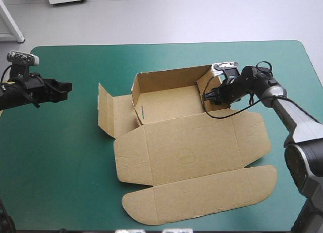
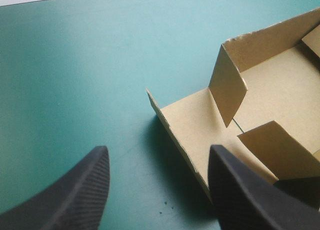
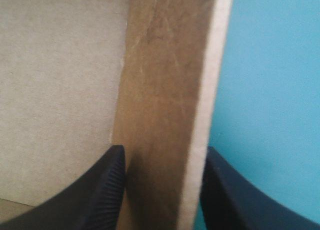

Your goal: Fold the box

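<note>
Two end effectors to call, and one box [image 1: 181,142]. Lying mid-table on the teal-green cover [image 1: 60,157], brown and only partly built. Standing up along the far side: a back wall [image 1: 171,76]. Standing up at the right end: a side wall [image 3: 165,90]. Spread flat toward the near edge of the table [image 1: 166,43]: the lid [image 1: 202,142], with its rounded tuck flap [image 1: 202,195] closest to that edge. Folded out flat toward the table's left edge: the left panel [image 1: 121,114], ending in a small upright strip [image 1: 104,109].

Over to the right end effector [image 1: 211,95]: reaching in from the table's right side and closing on that side wall, still about half open. One black finger [image 3: 95,190] on the tray's inner face, the other on the outer face, over bare cover. Up close, just a brown board edge between the two.

Now the left end effector [image 1: 66,86]: hanging above the table's left edge, well apart from the box in the high view, holding nothing. Part open, fingers [image 2: 75,195] apart with bare cover under them. Pointing toward the box's left end, with the upright strip and left panel just ahead.
</note>
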